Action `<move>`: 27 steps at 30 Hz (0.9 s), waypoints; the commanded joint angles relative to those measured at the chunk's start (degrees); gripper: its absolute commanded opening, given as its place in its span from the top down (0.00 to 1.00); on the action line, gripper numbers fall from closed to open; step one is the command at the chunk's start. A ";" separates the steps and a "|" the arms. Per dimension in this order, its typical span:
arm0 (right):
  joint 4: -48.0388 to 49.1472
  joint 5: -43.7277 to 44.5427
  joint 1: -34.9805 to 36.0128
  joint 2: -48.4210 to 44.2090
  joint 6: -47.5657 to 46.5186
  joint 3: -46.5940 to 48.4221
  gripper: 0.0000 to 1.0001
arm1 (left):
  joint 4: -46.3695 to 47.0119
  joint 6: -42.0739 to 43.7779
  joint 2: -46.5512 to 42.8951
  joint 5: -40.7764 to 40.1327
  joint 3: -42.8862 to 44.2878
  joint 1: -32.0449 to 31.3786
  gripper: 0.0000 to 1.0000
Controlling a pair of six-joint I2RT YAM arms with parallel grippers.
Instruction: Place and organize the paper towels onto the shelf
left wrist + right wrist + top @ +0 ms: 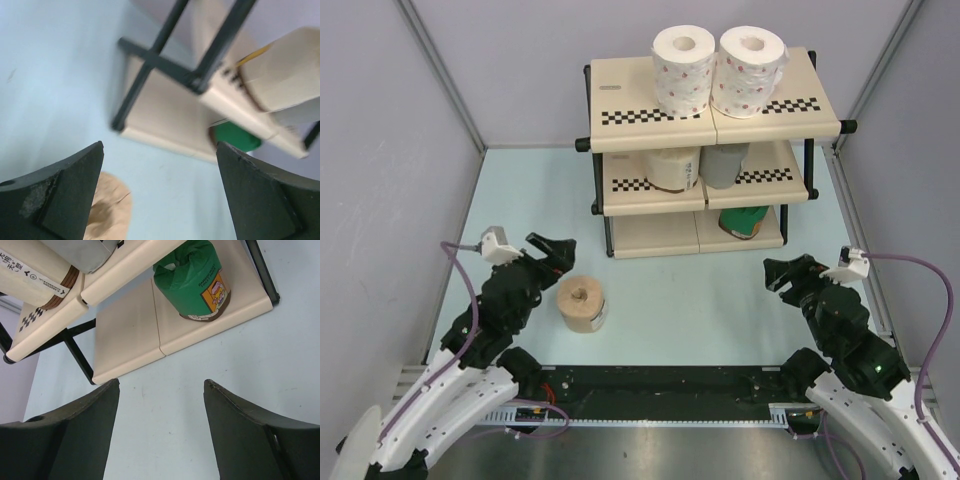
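Left jaws stand wide open and hold nothing; the tan-brown roll stands upright on the desk just beside them on the right-arm side, outside the gap. Right jaws are open and empty too, with the green roll ahead of them on the bottom tier of the shelf. Farther ahead, the cream roll and grey roll sit side by side on the middle tier, and the first white dotted roll touches the second white dotted roll on top.

Two black arms, white curved lower links, purple cables, white wrist cameras
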 commanded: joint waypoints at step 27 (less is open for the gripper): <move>-2.58 1.05 -0.10 -0.79 3.01 0.38 0.27 | -21.49 -6.09 4.54 10.51 -6.41 0.10 0.18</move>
